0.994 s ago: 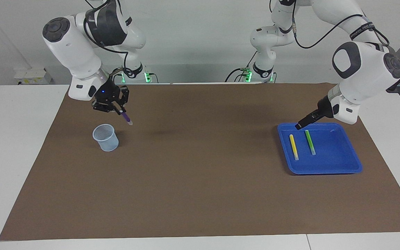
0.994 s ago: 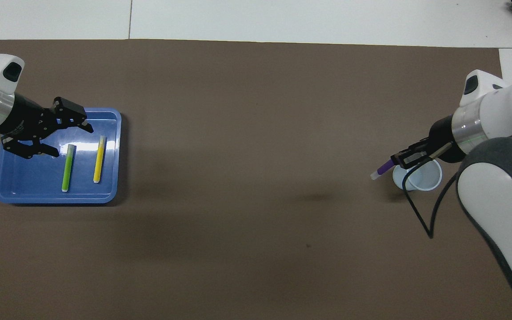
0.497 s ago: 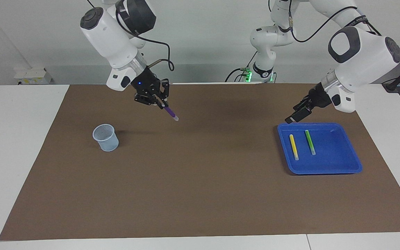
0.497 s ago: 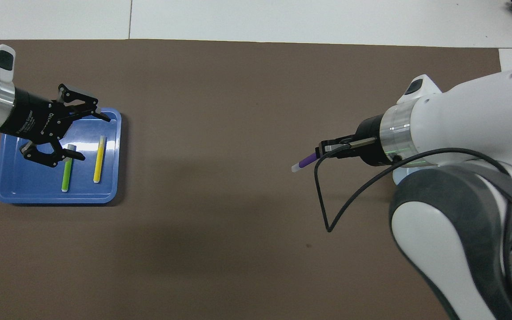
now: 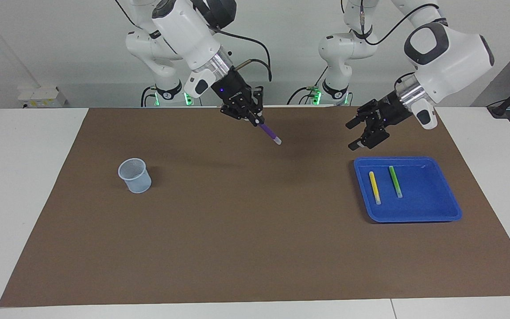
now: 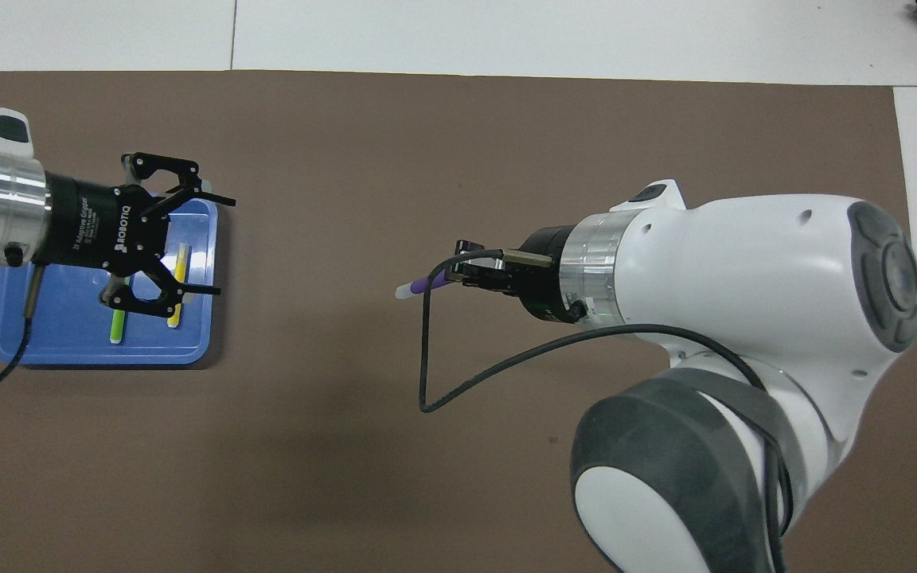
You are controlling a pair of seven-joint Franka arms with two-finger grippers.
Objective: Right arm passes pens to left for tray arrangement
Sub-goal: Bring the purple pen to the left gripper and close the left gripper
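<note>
Right claw clenches purple pen near one end, left claw released: handover likely misaligns, dropping it onto surface.

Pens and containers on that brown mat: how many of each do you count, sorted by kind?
Pens: 3, the yellow pen and green pen lying in the tray, the purple pen held in the right gripper.
Trays: 1, the blue tray.
Cups: 1, the light blue cup.
Total: 5.
</note>
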